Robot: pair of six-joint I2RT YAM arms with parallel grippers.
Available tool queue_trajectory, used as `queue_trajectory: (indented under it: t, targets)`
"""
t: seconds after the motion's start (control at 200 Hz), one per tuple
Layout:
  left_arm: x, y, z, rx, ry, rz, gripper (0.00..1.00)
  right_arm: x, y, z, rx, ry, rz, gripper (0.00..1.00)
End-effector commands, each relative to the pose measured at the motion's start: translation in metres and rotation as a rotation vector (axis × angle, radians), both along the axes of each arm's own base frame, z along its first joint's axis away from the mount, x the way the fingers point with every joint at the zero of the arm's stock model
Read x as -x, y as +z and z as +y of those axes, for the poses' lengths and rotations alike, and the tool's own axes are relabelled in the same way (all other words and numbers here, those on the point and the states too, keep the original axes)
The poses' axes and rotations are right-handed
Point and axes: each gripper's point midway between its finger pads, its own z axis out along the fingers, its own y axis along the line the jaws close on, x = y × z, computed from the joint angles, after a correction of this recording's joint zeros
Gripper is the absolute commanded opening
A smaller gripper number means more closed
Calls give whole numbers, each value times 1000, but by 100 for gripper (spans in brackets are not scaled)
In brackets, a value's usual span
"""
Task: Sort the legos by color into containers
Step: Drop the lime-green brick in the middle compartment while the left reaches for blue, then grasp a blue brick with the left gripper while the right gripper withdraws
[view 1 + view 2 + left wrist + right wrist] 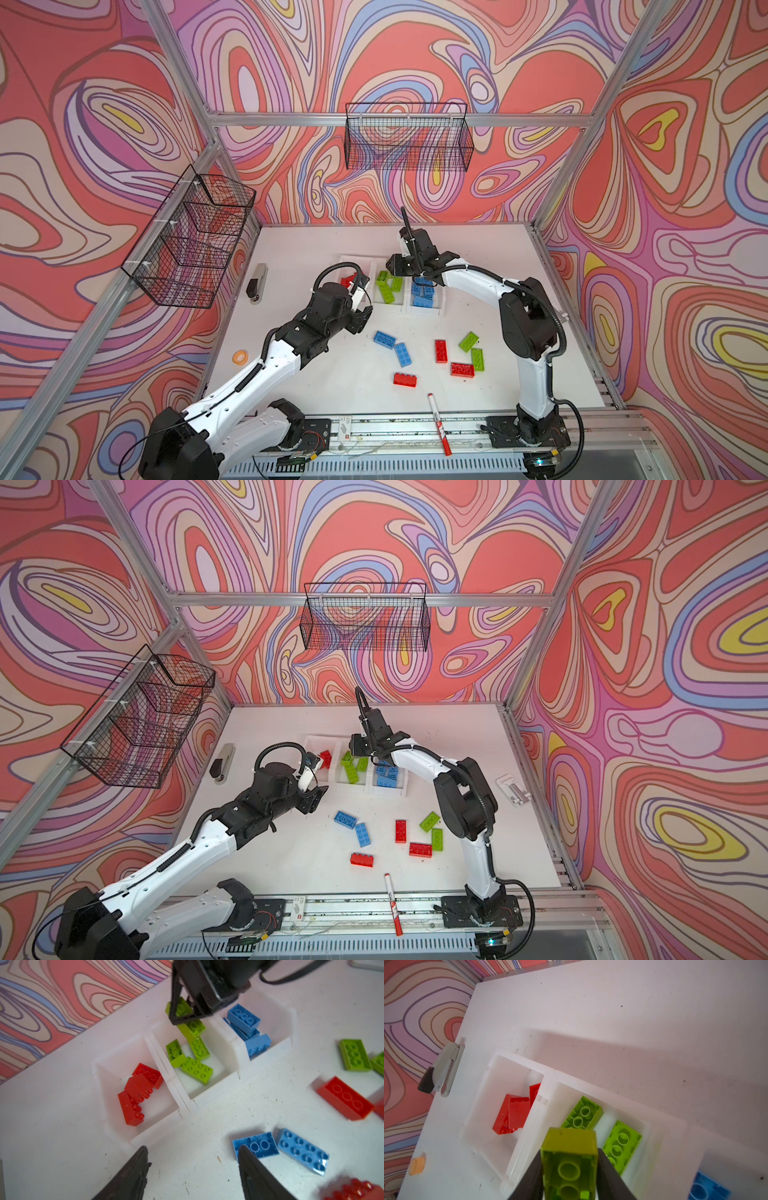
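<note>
Here, hollow-bottomed green brick (569, 1147), translucent white bins (529, 1132)

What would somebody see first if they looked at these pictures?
Probably the swirly pink, red and purple walls all around. Next, the right gripper holding a green brick above the middle white bin, where other green bricks lie. Red, blue and green bricks lie scattered on the white table in front.

We see white shells, black joints and ribbed black conduits on left arm (249, 376) and right arm (536, 382); left gripper (193, 1147) is black.
</note>
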Motion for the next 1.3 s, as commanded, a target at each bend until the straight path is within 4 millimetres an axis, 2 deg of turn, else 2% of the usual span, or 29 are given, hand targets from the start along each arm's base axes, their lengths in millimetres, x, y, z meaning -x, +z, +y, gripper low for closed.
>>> queue_trajectory:
  t: [0.0, 0.17, 0.346, 0.446, 0.576, 0.606, 0.621, 0.656, 0.756, 0.851, 0.946, 1.147, 1.297]
  targets:
    - [29, -27, -1, -140, -200, 82, 71, -7, 13, 9, -34, 9, -37, 50]
    - [27, -37, -7, -214, -298, 82, 72, -7, 22, 3, -30, -5, -67, 58]
    - [35, -51, -31, -282, -480, 77, 73, -4, 35, -16, -16, -47, -96, 59]
    - [36, -62, -43, -336, -565, 98, 73, -3, 46, -43, -22, -101, -112, 59]
    - [41, -78, -58, -399, -693, 116, 74, -1, 63, -89, -38, -186, -136, 59]
    - [43, -82, -60, -417, -721, 121, 74, 0, 60, -99, -31, -205, -131, 59]
    - [43, -85, -61, -428, -732, 126, 74, 2, 70, -105, -39, -215, -147, 59]
    - [43, -90, -62, -453, -752, 138, 74, 4, 74, -117, -40, -237, -154, 59]
    - [44, -103, -64, -503, -805, 161, 74, 10, 76, -146, -33, -287, -157, 60]
    - [48, -105, -72, -495, -861, 169, 74, 15, 73, -166, -19, -326, -147, 60]
    - [47, -109, -77, -498, -884, 165, 74, 18, 71, -175, -19, -341, -140, 61]
    - [38, -131, -72, -586, -898, 193, 73, 22, 68, -179, -23, -350, -133, 61]
    - [37, -137, -73, -592, -894, 229, 59, 25, 69, -186, -16, -364, -132, 58]
